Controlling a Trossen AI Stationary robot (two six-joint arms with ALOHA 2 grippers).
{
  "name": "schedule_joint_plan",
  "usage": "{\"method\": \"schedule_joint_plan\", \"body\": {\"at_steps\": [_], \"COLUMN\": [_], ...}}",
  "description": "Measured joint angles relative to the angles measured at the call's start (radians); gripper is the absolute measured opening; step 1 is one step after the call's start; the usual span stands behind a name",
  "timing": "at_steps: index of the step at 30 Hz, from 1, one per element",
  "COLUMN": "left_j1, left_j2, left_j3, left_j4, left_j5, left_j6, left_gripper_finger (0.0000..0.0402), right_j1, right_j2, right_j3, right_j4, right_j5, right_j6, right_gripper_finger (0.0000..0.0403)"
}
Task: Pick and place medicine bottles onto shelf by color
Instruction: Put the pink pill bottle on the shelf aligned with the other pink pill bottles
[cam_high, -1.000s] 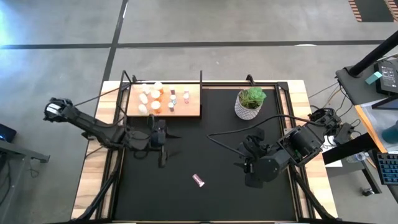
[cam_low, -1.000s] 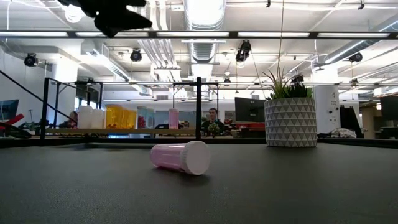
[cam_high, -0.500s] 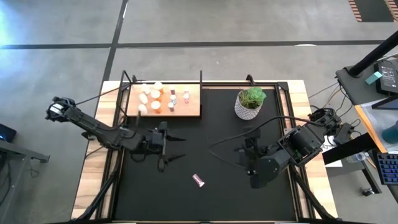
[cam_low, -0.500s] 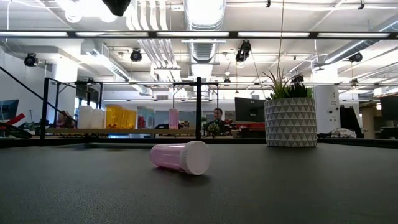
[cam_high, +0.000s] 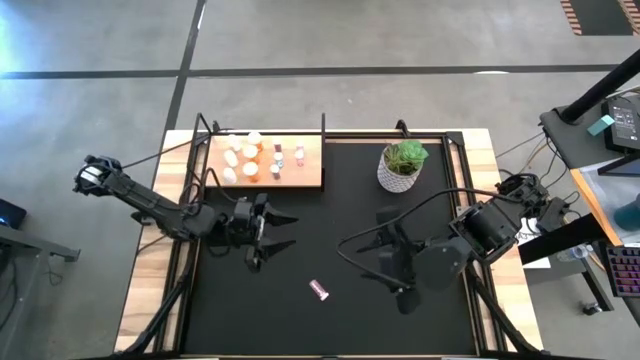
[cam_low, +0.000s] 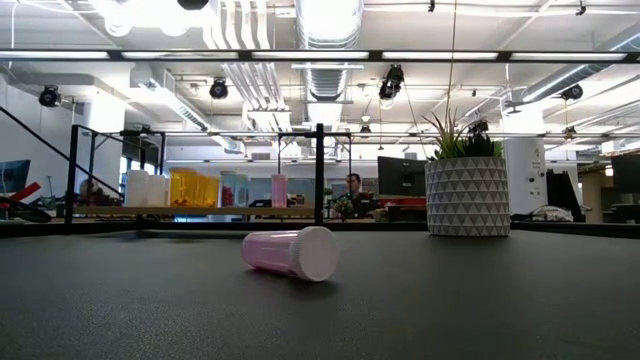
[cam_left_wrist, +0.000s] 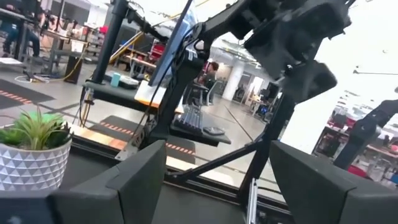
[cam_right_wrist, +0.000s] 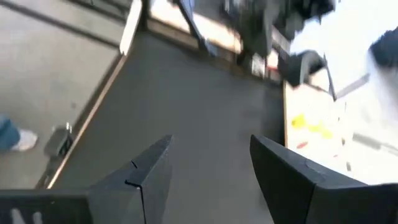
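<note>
A pale pink bottle (cam_high: 319, 290) with a white cap lies on its side on the black mat, near the middle front; the low view (cam_low: 290, 253) shows it too. The wooden shelf (cam_high: 310, 170) lies at the far left and carries several white, orange and pink bottles (cam_high: 250, 158) standing upright. My left gripper (cam_high: 290, 231) is open above the mat, left of and beyond the lying bottle, fingers pointing toward the table's right; its wrist view (cam_left_wrist: 211, 186) shows the gap empty. My right gripper (cam_high: 383, 268) is open and empty, right of the bottle, pointing left (cam_right_wrist: 211, 168).
A white patterned pot with a green plant (cam_high: 402, 167) stands at the far right of the mat (cam_low: 467, 195). A black frame rail (cam_high: 323, 125) runs behind the shelf. Bare mat lies between the shelf and the lying bottle.
My left gripper has risen, leaving the top of the low view, and has gone a little toward the table's right, its fingers now pointing right. My right gripper has gone toward the table's left and near edge. The pink bottle has not moved.
</note>
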Motion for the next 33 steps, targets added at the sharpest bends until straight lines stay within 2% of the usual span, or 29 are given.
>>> {"method": "schedule_joint_plan", "body": {"at_steps": [4, 8, 12, 17, 24, 30, 33], "left_j1": [0.000, 0.001, 0.001, 0.000, 0.000, 0.001, 0.001], "left_j2": [0.000, 0.000, 0.000, 0.000, 0.020, 0.145, 0.205], "left_j3": [0.000, -0.001, -0.001, -0.006, -0.010, 0.017, 0.036], "left_j4": [0.005, 0.005, 0.004, -0.005, -0.037, -0.064, -0.065], "left_j5": [0.000, 0.000, 0.001, 0.011, 0.068, 0.067, 0.068], "left_j6": [-0.001, -0.012, -0.123, -0.156, -0.153, -0.148, -0.142], "left_gripper_finger": [0.0270, 0.0270, 0.0270, 0.0270, 0.0270, 0.0270, 0.0270], "right_j1": [0.000, 0.000, 0.000, -0.003, -0.002, -0.006, -0.006], "right_j2": [0.000, 0.000, 0.000, 0.000, -0.001, -0.001, -0.001], "right_j3": [0.000, 0.000, 0.000, 0.000, 0.000, 0.000, 0.000], "right_j4": [0.150, 0.287, 0.400, 0.547, 0.592, 0.569, 0.552], "right_j5": [0.000, 0.000, 0.000, 0.000, -0.001, 0.033, 0.029], "right_j6": [-0.018, 0.062, 0.132, 0.055, 0.101, 0.056, 0.133], "right_gripper_finger": [0.0203, 0.0203, 0.0203, 0.0203, 0.0203, 0.0203, 0.0203]}}
